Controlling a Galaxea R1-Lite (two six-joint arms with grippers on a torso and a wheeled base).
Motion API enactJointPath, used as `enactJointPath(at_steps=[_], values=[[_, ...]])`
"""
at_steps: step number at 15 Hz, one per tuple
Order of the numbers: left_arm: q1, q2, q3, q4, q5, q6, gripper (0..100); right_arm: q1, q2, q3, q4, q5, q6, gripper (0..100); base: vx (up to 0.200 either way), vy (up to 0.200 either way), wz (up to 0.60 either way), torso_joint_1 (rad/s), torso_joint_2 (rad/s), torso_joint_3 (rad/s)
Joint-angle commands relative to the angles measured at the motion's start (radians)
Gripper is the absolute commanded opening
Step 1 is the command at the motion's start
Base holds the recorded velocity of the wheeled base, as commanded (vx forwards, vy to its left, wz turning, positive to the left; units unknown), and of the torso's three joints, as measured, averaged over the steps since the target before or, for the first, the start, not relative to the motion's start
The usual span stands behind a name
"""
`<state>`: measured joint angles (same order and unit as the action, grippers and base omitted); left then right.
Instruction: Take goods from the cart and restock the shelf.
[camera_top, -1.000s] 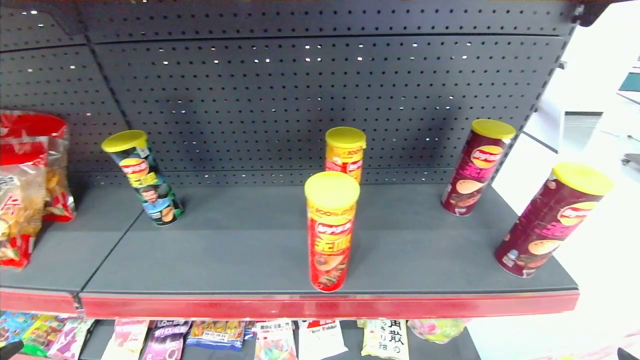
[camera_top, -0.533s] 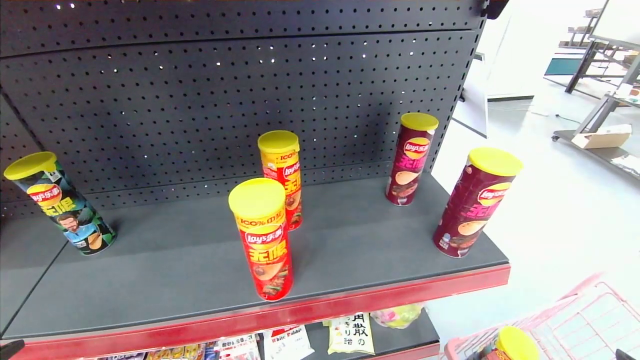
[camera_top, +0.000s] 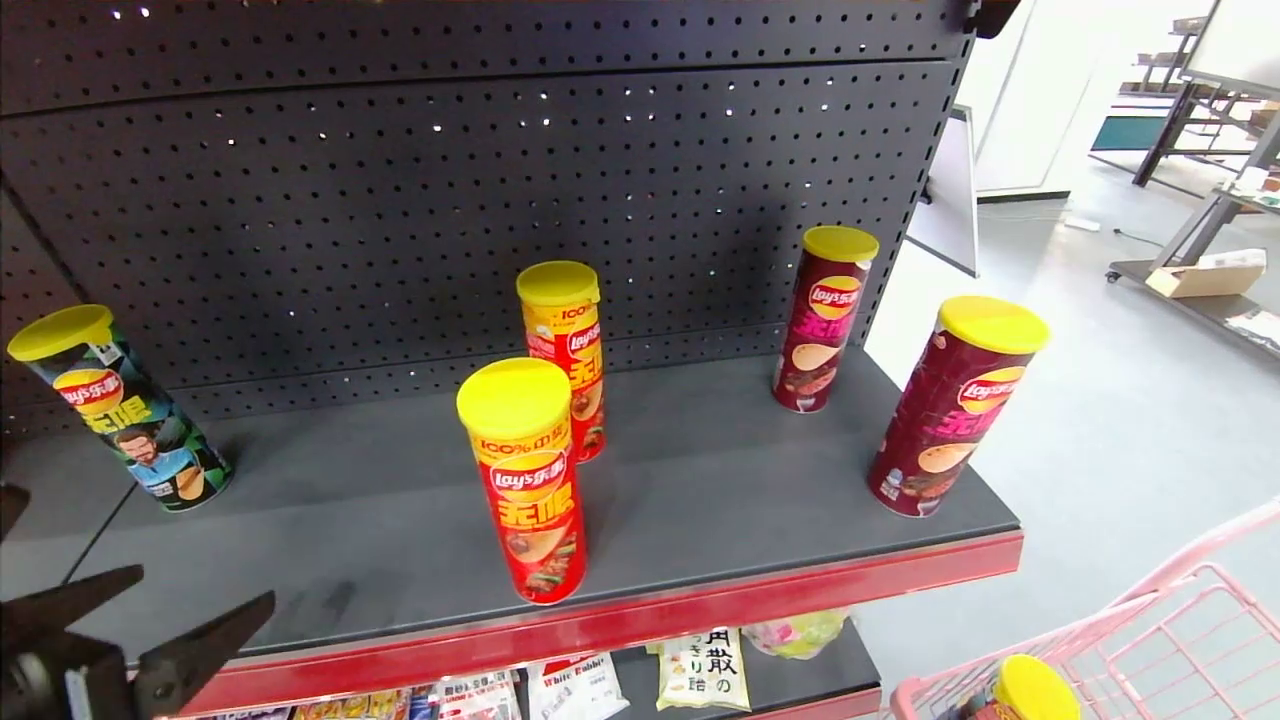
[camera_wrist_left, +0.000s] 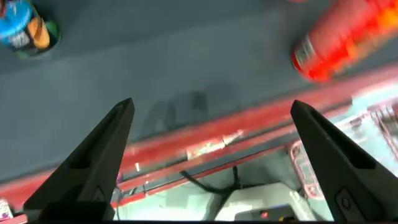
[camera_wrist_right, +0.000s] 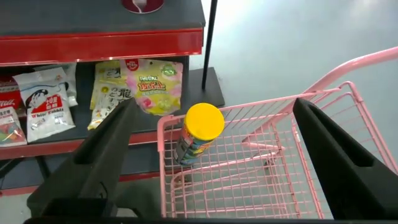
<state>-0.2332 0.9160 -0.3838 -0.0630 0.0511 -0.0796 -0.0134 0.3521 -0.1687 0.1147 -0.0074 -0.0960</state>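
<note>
Two red chip cans (camera_top: 530, 500) (camera_top: 565, 350), two maroon chip cans (camera_top: 950, 410) (camera_top: 825, 320), one green chip can (camera_top: 130, 420), one further yellow-lidded can (camera_wrist_right: 199, 134), one pink cart (camera_wrist_right: 163, 168).

A round logo over big yellow characters marks the red can (camera_top: 528, 500) at lower centre. The maroon can (camera_top: 950, 420) at right carries a like logo. Black characters cover a pale packet (camera_top: 703, 665) at bottom centre.

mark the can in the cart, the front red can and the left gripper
can in the cart (camera_wrist_right: 204, 122), right wrist view, yellow lid
front red can (camera_top: 530, 500), head view, label
left gripper (camera_wrist_left: 211, 104), left wrist view, midway between fingertips
</note>
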Motion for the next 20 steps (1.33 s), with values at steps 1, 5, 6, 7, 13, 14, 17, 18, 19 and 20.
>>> enactJointPath(at_steps=[1,5,6,7,13,14,17,18,19,20], values=[[-0.048,0.308,-0.033,-0.172,0.058,-0.019,100,0.001,-0.022,0.014,0.000,0.000,0.002,100,0.000,0.000,0.00,0.000,0.00,0.000],[-0.107,0.451,-0.058,-0.192,0.073,-0.019,100,0.001,-0.021,0.023,0.000,0.003,0.004,100,0.000,0.000,0.00,0.000,0.00,0.000],[-0.107,0.469,-0.066,-0.192,0.078,-0.020,100,0.001,-0.022,0.028,-0.001,0.003,0.004,100,0.000,0.000,0.00,0.000,0.00,0.000],[-0.109,0.520,-0.076,-0.195,0.104,-0.022,100,0.001,-0.024,0.037,-0.001,0.003,0.002,100,0.000,0.000,0.00,0.000,0.00,0.000],[-0.213,0.613,-0.139,-0.215,0.108,-0.114,100,0.003,-0.021,0.041,-0.001,0.003,0.002,100,0.000,0.000,0.00,0.000,0.00,0.000],[-0.224,0.623,-0.141,-0.216,0.107,-0.115,100,0.003,-0.021,0.041,-0.001,0.003,0.002,100,0.000,0.000,0.00,0.000,0.00,0.000],[-0.225,0.650,-0.159,-0.216,0.107,-0.115,100,0.003,-0.022,0.040,-0.001,0.003,0.002,100,0.000,0.000,0.00,0.000,0.00,0.000],[-0.225,0.659,-0.165,-0.216,0.107,-0.114,100,0.003,-0.024,0.040,-0.001,0.003,0.002,100,0.000,0.000,0.00,0.000,0.00,0.000],[-0.227,0.666,-0.170,-0.216,0.107,-0.112,100,0.003,-0.025,0.040,-0.001,0.003,0.002,100,0.000,0.000,0.00,0.000,0.00,0.000],[-0.229,0.669,-0.173,-0.216,0.107,-0.112,100,0.003,-0.024,0.040,-0.001,0.003,0.002,100,0.000,0.000,0.00,0.000,0.00,0.000]])
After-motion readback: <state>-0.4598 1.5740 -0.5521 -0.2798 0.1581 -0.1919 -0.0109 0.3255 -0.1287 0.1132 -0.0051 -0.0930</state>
